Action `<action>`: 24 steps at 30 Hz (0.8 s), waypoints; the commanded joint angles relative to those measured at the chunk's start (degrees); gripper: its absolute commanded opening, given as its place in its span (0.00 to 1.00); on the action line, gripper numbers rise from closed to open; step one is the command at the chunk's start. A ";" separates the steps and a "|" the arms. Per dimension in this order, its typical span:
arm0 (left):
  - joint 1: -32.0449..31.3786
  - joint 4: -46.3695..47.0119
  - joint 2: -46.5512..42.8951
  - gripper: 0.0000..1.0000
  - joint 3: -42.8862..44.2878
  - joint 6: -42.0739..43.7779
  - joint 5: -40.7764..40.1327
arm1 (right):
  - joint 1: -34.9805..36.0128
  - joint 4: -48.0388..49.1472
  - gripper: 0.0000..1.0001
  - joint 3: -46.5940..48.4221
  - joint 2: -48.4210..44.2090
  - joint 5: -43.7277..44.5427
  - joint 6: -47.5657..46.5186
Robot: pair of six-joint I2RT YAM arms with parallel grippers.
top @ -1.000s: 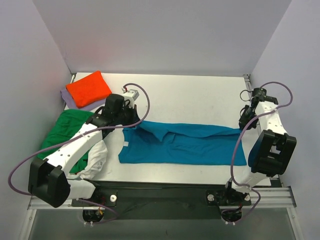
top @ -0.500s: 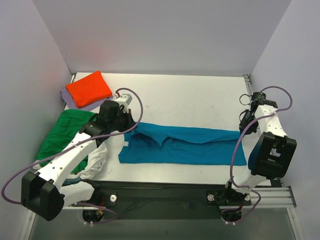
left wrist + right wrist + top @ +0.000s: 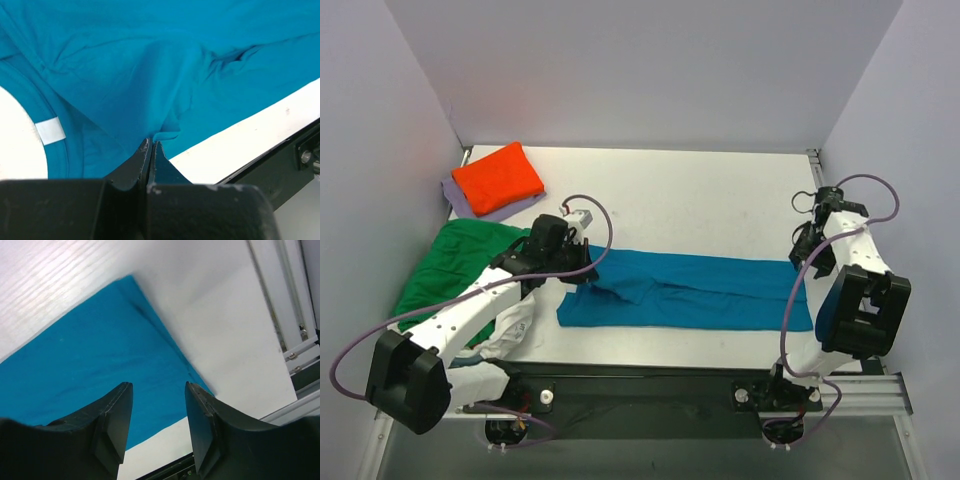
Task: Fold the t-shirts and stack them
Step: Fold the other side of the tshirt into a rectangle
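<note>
Teal-blue t-shirt (image 3: 690,290) lies as a long band across the middle of the tabletop (image 3: 720,200), narrower than a second ago. Since then the left tool (image 3: 588,272) has carried the far left edge toward the near side and come lower, so the raised flap seen earlier is now laid over the body. The lengthwise fold looks nearly done, though a wrinkle remains near the collar end. The right tool (image 3: 807,250) has barely shifted and hangs over the shirt's right end.

The top view cannot show the grips; the wrist views do. The left wrist view shows the left tool (image 3: 151,145) pressed together on a pinch of teal cloth, with the white neck label (image 3: 50,131) beside it. The right wrist view shows the right tool (image 3: 157,390) spread apart and holding nothing, the shirt's corner flat beneath. Only the top view shows the orange shirt (image 3: 497,177) stacked on the lavender shirt (image 3: 455,195), and the green shirt (image 3: 450,265) and white shirt (image 3: 510,320) waiting at the left.
</note>
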 commanded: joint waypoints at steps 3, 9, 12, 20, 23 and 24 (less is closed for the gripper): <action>0.10 -4.11 4.12 0.00 0.53 -0.48 -2.86 | 10.87 -1.46 0.47 1.97 -5.37 -1.67 2.09; 0.98 -4.38 11.24 0.00 1.40 -1.62 -5.40 | 28.71 8.10 0.43 -1.54 -6.26 -16.44 9.38; 3.00 -5.43 15.28 0.00 3.16 -1.97 -5.93 | 37.92 12.33 0.36 -1.11 -3.46 -19.96 11.41; 5.29 -4.03 21.97 0.00 5.10 -1.89 -2.07 | 53.24 18.94 0.31 3.01 6.30 -24.98 14.22; 5.38 -3.94 22.50 0.00 5.10 -2.06 -0.31 | 56.68 18.77 0.31 4.60 9.91 -24.19 14.40; 5.38 -3.94 22.41 0.00 5.01 -2.15 0.39 | 57.03 18.68 0.31 4.86 11.31 -24.10 14.57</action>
